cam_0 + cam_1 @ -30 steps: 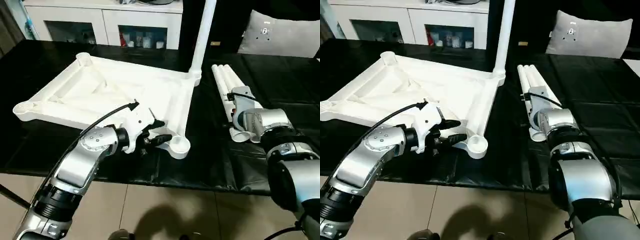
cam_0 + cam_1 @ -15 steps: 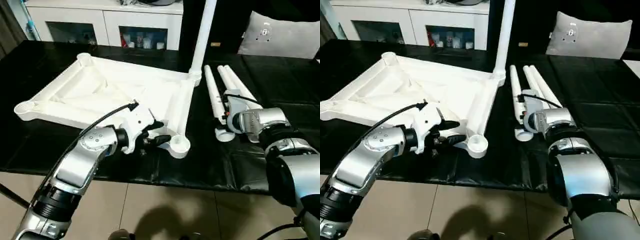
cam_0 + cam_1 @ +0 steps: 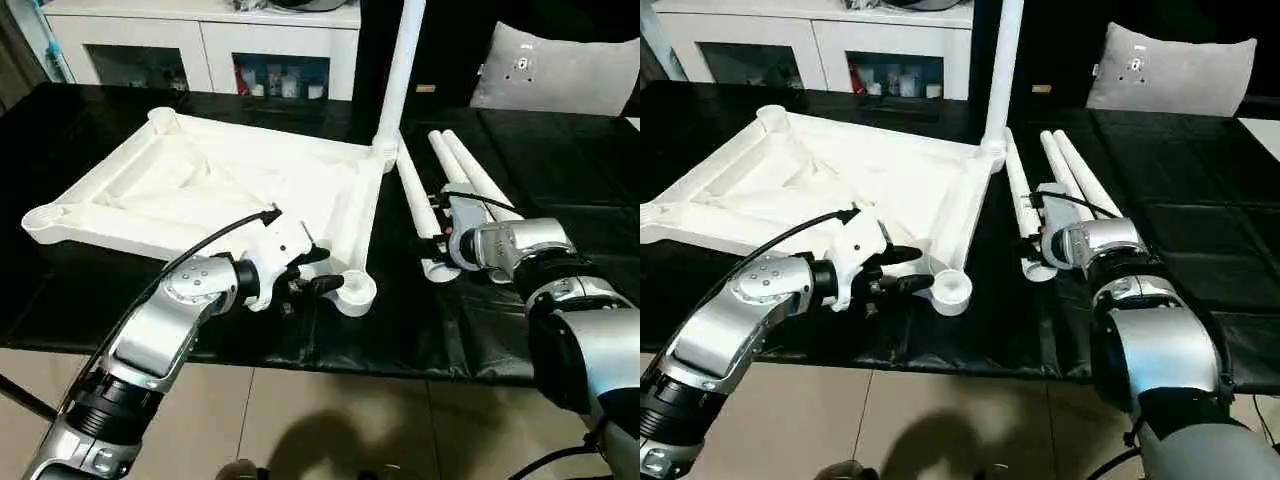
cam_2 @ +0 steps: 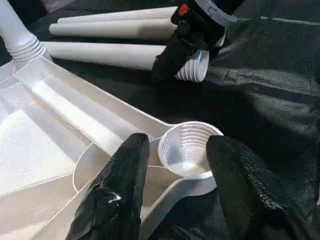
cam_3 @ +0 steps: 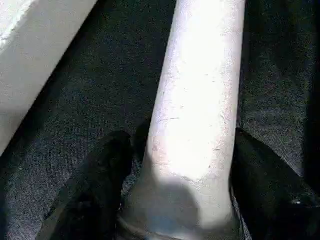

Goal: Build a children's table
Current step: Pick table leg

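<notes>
The white table top (image 3: 200, 190) lies underside up on the black table. One leg (image 3: 400, 70) stands upright in its far right corner socket. My left gripper (image 3: 322, 272) is open, with its fingers (image 4: 127, 170) on either side of the empty near right corner socket (image 4: 187, 150). My right gripper (image 3: 447, 228) is shut on a loose leg (image 3: 415, 205) near its threaded end (image 4: 192, 67). That leg lies close beside the top's right rim. Two more legs (image 3: 470, 165) lie side by side further right.
A white cabinet with glass doors (image 3: 200, 50) stands behind the table, and a grey cushion (image 3: 555, 70) sits at the back right. The black cover (image 3: 570, 170) spreads to the right of the legs. The table's front edge runs just below my grippers, with tiled floor beneath.
My right gripper has carried its leg leftward, away from the other two legs and up beside the table top's right rim. The left gripper has stayed at the near corner socket.
</notes>
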